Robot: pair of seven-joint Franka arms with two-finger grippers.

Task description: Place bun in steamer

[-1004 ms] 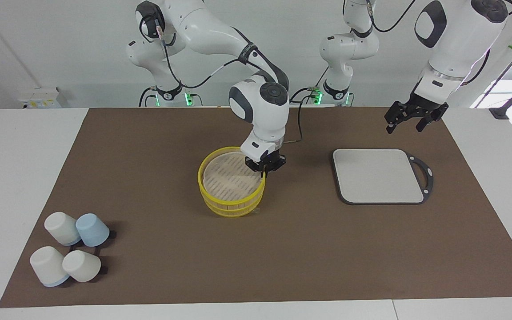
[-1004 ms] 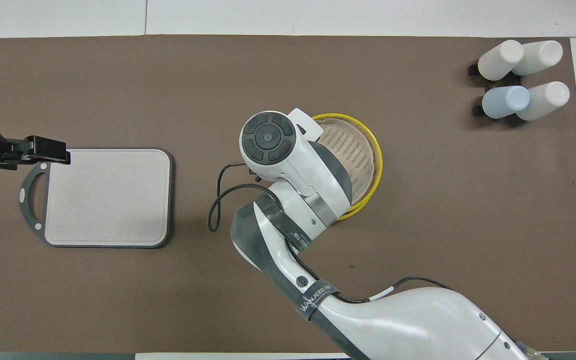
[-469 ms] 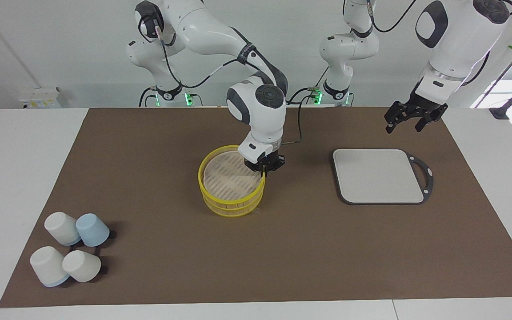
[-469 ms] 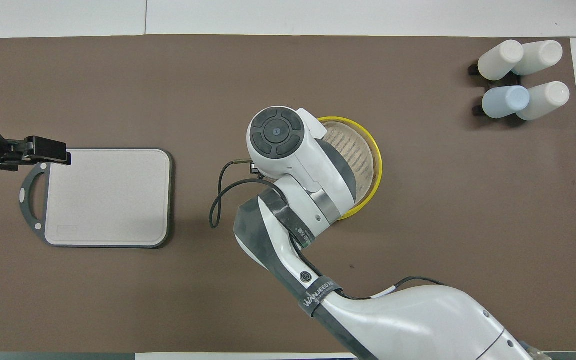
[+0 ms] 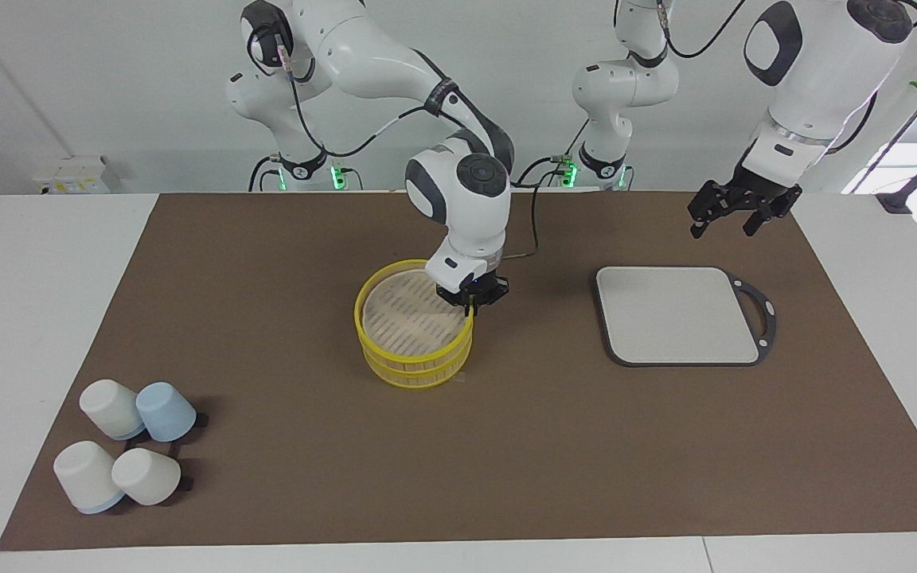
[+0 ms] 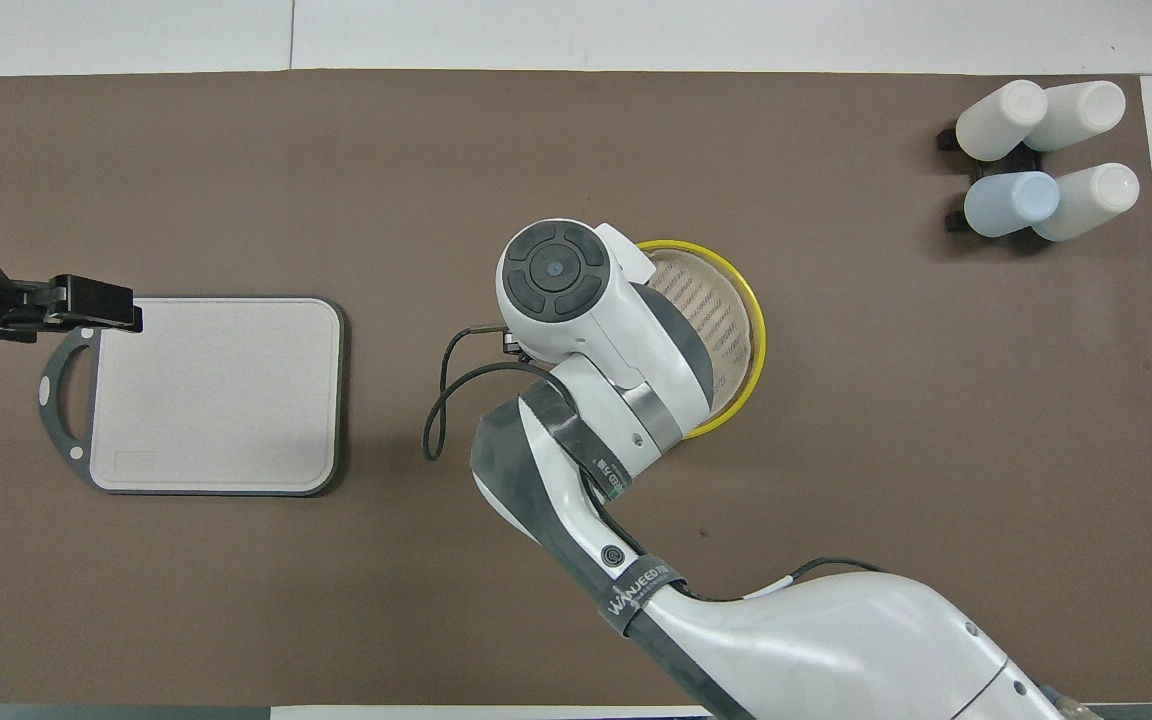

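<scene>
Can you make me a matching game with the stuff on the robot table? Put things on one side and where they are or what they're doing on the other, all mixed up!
Things:
1. steamer
2. grey board
3. blue cup
4. left gripper

Places or states:
A. lies flat toward the left arm's end of the table
B. up in the air, jaws open
C. the right gripper pinches its yellow rim
D. sits with three white cups at the right arm's end of the table

Pairs: 1-C, 2-A, 3-D, 4-B
</scene>
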